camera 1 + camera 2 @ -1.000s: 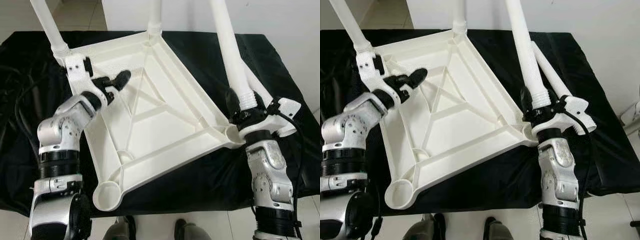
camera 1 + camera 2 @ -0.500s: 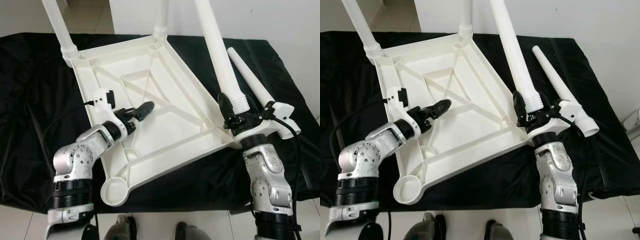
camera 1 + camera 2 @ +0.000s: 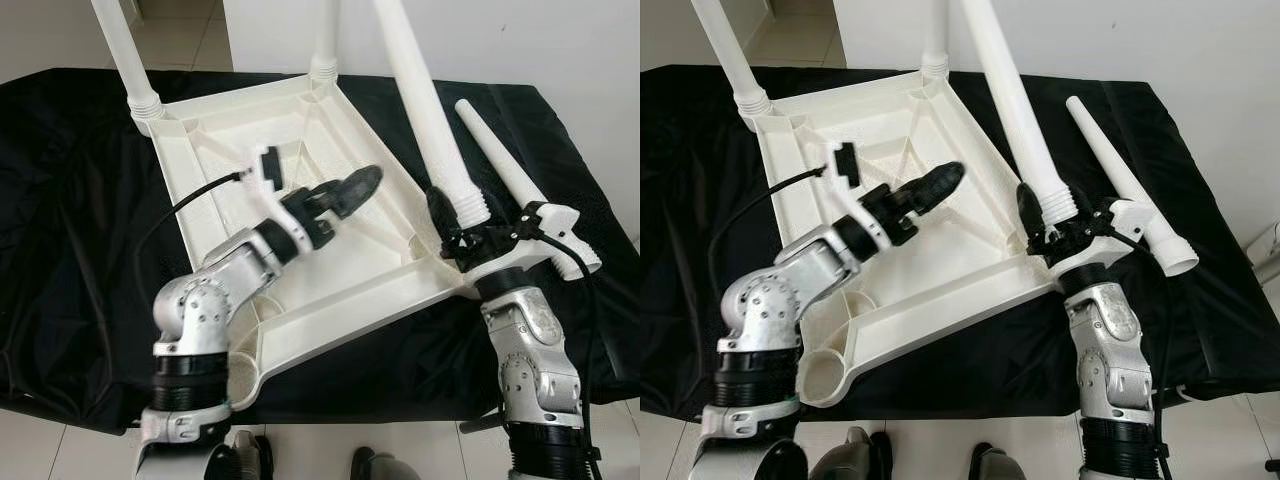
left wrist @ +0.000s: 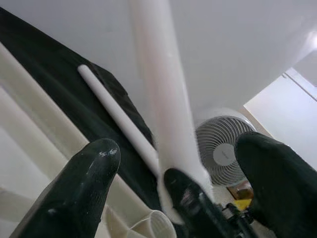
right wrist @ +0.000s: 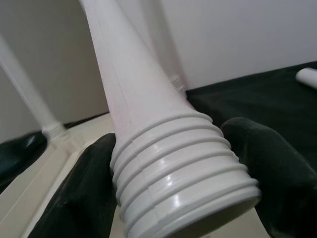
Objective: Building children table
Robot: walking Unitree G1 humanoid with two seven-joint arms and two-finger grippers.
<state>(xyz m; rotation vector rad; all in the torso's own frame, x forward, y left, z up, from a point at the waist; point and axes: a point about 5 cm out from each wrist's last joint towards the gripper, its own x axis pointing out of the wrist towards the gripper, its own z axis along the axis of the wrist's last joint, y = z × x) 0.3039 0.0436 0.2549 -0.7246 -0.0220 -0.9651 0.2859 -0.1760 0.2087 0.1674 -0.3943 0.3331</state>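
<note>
White leg (image 3: 1015, 110) gripped at ridged end by right claw (image 3: 1045, 220). Left claw (image 3: 930, 185) wide open, empty (over tabletop (image 3: 970, 270)). Leg judged light, stiff, slippery; best held low.

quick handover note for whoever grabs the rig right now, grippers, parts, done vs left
Right gripper: shut on a white leg at its threaded end, just above the tabletop's near-right corner.
Left gripper: open, over the upturned white tabletop, pointing toward that leg.
Done: two legs stand in the far corners.
Left: seat the held leg; fit the spare leg lying on the black cloth into the near-left socket.
</note>
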